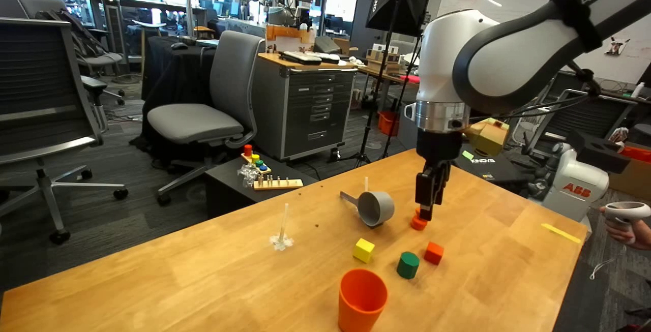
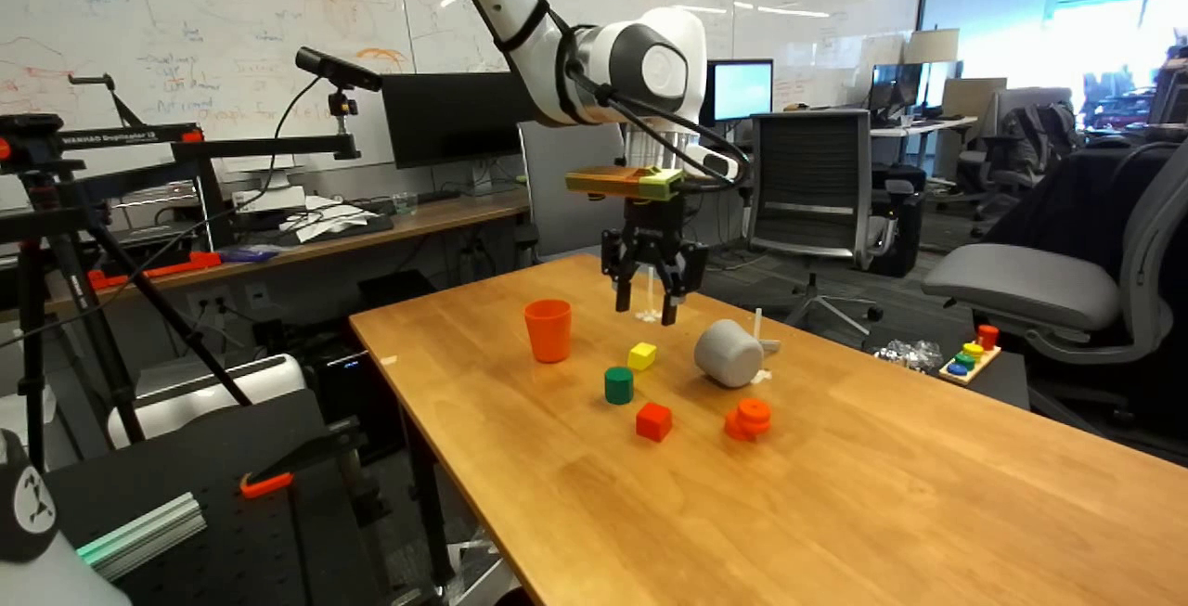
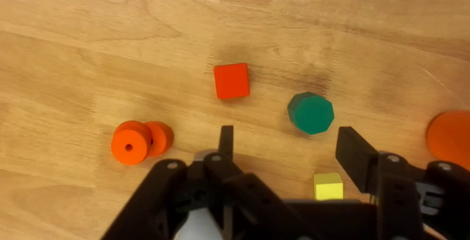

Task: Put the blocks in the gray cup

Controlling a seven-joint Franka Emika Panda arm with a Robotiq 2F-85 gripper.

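The gray cup has a handle and lies on its side on the table. A yellow cube, a green round block and a red cube lie apart on the table. Two orange round pieces lean together. My gripper is open and empty above the table. In the wrist view the green block is just beyond the fingertips, and the yellow cube is partly hidden by the gripper.
An orange cup stands upright near the green and yellow blocks. A thin pale stick stands taped to the table, and another stands by the gray cup. A low black side table holds peg toys.
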